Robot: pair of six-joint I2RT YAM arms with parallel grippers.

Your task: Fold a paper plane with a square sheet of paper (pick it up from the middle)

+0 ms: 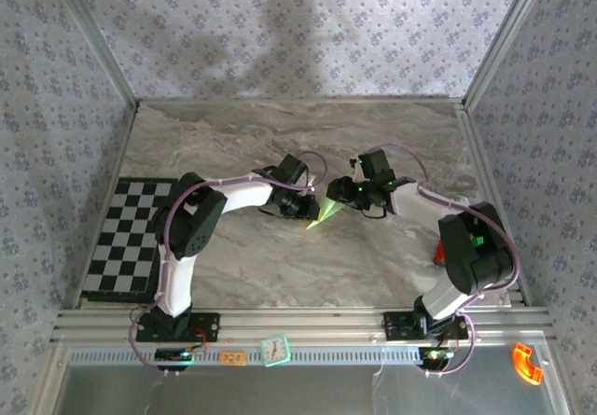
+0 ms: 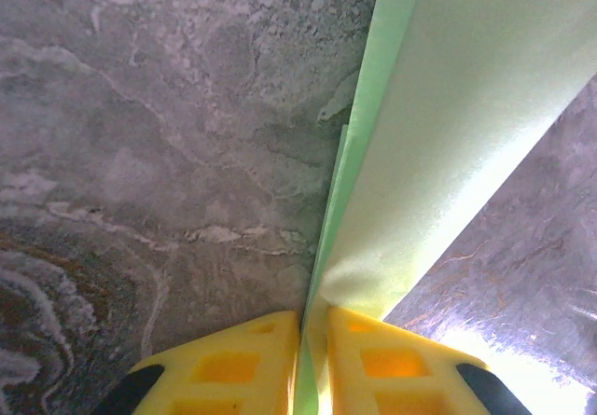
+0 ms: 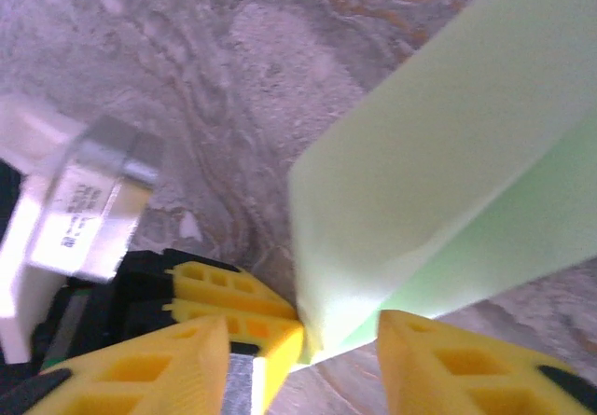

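The square sheet of paper (image 1: pixel 326 213) is pale green and folded into a narrow pointed wedge, held just above the marble table (image 1: pixel 280 135) at its middle. My left gripper (image 1: pixel 308 208) comes from the left and is shut on it; in the left wrist view the yellow fingertips (image 2: pixel 270 340) pinch the paper's folded edge (image 2: pixel 448 107). My right gripper (image 1: pixel 347 194) reaches in from the right. Its two yellow fingers (image 3: pixel 466 368) stand apart on either side of the paper's end (image 3: pixel 420 182), with a gap on both sides. The left gripper's fingers (image 3: pixel 242 308) show between them.
A black-and-white checkered mat (image 1: pixel 126 238) lies at the table's left edge. A small red object (image 1: pixel 438 250) sits by the right arm's base. On the front rail are a small teal clock (image 1: pixel 275 350) and an orange piece (image 1: pixel 527 362). Patterned walls enclose the table.
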